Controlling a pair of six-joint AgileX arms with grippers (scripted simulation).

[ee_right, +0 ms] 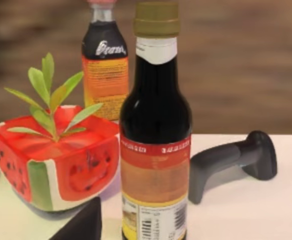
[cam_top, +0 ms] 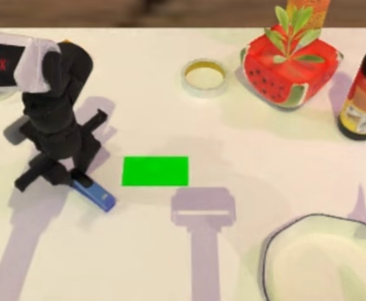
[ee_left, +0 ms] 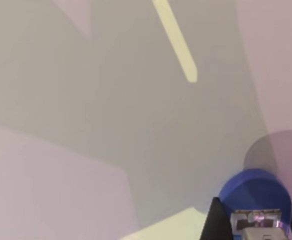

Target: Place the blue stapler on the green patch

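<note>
One arm at work: left arm, at the table's left side
Left gripper [cam_top: 76, 177]: fingers closed down around the blue stapler's [cam_top: 95, 192] black end
Blue stapler: lies slantwise, just left of the green patch [cam_top: 155, 171], not touching it
Right gripper: out of sight in the top view
Also on table: tape roll [cam_top: 203, 76], watermelon planter [cam_top: 289, 66], dark bottle [cam_top: 363, 94]

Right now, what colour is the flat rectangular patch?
Plain bright green patch, clearest in the top view.
</note>
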